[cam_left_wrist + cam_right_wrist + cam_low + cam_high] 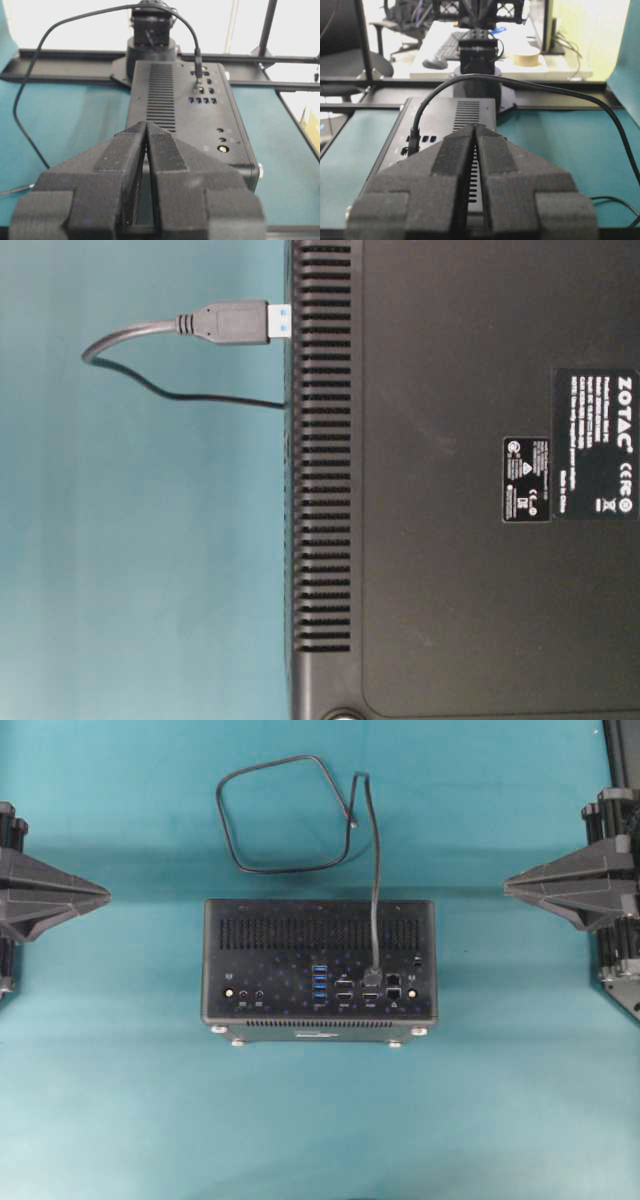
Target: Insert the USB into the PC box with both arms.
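Note:
The black PC box lies mid-table with its port face up. The USB plug stands in a port on that face; from table level the plug meets the box's edge with a little blue showing. Its thin black cable runs back and loops on the cloth behind the box. My left gripper rests at the left edge, shut and empty, pointing at the box. My right gripper rests at the right edge, likewise shut on nothing. Both wrist views show the fingertips pressed together, with the box beyond.
A teal cloth covers the table. Black frame rails border it. Each wrist view shows the opposite arm's base past the box. A desk with a keyboard and tape roll lies beyond the table.

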Robot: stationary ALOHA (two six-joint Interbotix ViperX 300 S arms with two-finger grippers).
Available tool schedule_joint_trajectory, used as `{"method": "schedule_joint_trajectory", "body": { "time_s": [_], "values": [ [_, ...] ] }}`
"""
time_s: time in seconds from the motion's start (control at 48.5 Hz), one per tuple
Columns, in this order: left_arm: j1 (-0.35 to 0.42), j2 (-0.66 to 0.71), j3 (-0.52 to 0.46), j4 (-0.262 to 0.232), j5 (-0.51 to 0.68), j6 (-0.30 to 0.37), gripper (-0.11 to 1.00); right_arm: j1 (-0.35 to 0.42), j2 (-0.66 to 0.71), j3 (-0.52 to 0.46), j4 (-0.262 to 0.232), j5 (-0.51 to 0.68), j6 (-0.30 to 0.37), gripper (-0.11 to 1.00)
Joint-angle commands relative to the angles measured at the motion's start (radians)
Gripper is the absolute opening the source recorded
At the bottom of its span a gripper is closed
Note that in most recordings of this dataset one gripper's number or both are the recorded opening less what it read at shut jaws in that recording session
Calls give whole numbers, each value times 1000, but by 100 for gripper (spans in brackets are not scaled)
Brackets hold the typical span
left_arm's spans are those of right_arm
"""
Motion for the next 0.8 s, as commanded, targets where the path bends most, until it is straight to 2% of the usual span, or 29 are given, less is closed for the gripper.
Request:
{"method": "schedule_joint_trajectory", "body": {
  "time_s": [0.0, 0.124, 0.206, 0.35, 0.392, 0.639, 0.783],
  "values": [
    [-9, 3, -20, 11, 32, -21, 10, -11, 11, 2, 8, -17, 6, 14],
    [-9, 2, -55, 11, 112, -25, 0, -11, 9, 38, 54, -77, 49, 1],
    [-9, 2, -78, 11, 164, -23, 0, -11, 11, 49, 77, -87, 97, 0],
    [-9, -2, -103, 11, 221, -14, 0, -9, 12, 31, 77, -51, 160, 0],
    [-9, 3, -112, 11, 232, -9, 0, -9, 12, 18, 77, -12, 175, 0],
    [-9, 48, -167, 11, 319, 8, 0, -8, 84, -153, 94, 449, 316, 0],
    [-11, 84, -199, 11, 331, 12, 0, 11, 152, -249, 91, 552, 322, 0]
  ]
}}
